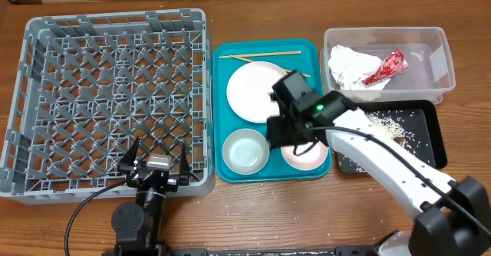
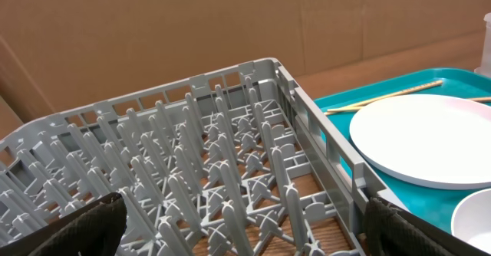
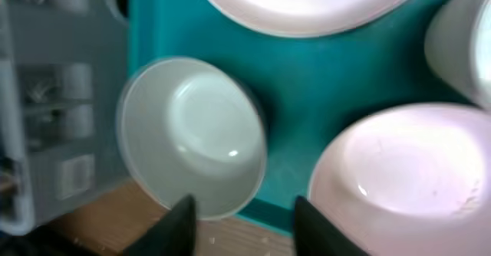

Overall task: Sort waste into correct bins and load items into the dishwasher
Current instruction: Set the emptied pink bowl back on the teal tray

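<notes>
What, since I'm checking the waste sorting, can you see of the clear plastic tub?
The clear plastic tub is rectangular with rounded corners and a rim. It is see-through and stands upright on the wooden table, at the upper right of the overhead view. It sits beside the teal tray and just behind the black tray. Inside lie a crumpled white napkin and a shiny red wrapper leaning on it.
</notes>
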`<state>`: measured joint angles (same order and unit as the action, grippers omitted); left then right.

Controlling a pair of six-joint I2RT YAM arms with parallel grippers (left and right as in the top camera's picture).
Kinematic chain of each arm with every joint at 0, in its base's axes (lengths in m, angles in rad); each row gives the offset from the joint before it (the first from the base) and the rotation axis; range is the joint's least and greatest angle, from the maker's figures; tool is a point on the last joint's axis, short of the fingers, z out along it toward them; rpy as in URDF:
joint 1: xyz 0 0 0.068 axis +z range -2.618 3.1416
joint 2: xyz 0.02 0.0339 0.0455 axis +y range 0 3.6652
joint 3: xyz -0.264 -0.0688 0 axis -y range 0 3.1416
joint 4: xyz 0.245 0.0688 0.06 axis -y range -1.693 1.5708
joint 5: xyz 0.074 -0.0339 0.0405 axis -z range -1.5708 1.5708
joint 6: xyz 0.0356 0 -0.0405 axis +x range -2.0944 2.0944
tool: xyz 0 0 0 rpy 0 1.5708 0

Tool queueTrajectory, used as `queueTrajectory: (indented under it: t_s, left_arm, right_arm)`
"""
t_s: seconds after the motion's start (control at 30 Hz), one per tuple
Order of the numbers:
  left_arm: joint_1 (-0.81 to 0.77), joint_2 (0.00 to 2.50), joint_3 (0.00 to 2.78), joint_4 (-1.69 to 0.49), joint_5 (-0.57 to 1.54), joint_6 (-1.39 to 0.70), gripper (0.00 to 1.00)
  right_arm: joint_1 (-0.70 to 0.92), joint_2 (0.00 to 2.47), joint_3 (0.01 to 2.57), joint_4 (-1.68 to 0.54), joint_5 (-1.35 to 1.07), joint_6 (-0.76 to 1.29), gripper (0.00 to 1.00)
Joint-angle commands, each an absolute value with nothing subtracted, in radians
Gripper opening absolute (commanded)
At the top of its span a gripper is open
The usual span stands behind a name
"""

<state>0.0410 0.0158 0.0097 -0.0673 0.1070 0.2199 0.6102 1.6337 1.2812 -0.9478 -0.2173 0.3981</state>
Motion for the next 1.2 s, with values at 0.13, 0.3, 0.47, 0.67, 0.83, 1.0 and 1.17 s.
queueTrajectory:
  t_s: [0.13, 0.3, 0.47, 0.67, 0.83, 1.0, 1.17]
  left_arm:
    - [0.046, 0.011, 0.005, -0.070, 0.101, 0.228, 1.00]
    - [0.046, 0.011, 0.005, -0.070, 0.101, 0.228, 1.00]
    - [0.046, 0.011, 0.005, -0.070, 0.101, 0.228, 1.00]
    - [0.046, 0.011, 0.005, -0.073, 0.057, 0.229, 1.00]
    - [0.046, 0.011, 0.005, -0.074, 0.038, 0.232, 1.00]
    - [0.046, 0.011, 0.005, -0.074, 0.045, 0.232, 0.99]
    - [0.046, 0.011, 0.005, -0.073, 0.068, 0.201, 1.00]
  right_arm:
    - [0.618, 1.617, 1.346, -0.992, -0.230, 0.488, 0.56]
    - [0.667, 1.687, 1.346, -1.005, -0.230, 0.552, 0.56]
    - [0.723, 1.775, 1.346, -1.004, -0.228, 0.601, 0.56]
    - [0.740, 1.807, 1.346, -0.985, -0.186, 0.629, 0.49]
    - [0.694, 1.774, 1.396, -1.046, -0.128, 0.626, 0.47]
    - [0.543, 1.703, 1.506, -1.150, -0.038, 0.584, 0.52]
    - [0.369, 1.691, 1.520, -1.165, -0.046, 0.565, 0.54]
